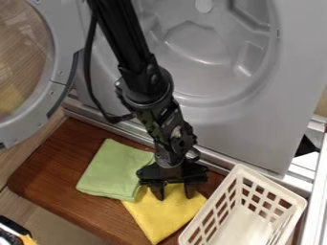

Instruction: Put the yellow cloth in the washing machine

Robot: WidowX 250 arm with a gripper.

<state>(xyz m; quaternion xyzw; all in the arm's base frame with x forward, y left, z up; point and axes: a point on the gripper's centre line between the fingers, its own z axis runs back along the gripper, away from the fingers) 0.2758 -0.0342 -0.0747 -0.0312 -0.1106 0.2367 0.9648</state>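
The gripper (pixel 174 197), its fingers wide apart and nothing seen pinched, is poised over the end of the yellow cloth (pixel 162 216) nearest the machine (pixel 284 91), the rest being spread on the board (pixel 54 165) toward its near edge.

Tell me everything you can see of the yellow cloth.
The yellow cloth is plain and soft-looking, spread fairly flat on the brown wooden surface, with one corner pointing towards the bottom of the view. Its upper left meets the green cloth, and its right side comes up close to the white basket. The open pincer is over its upper part, hiding some of it; whether they touch is unclear.
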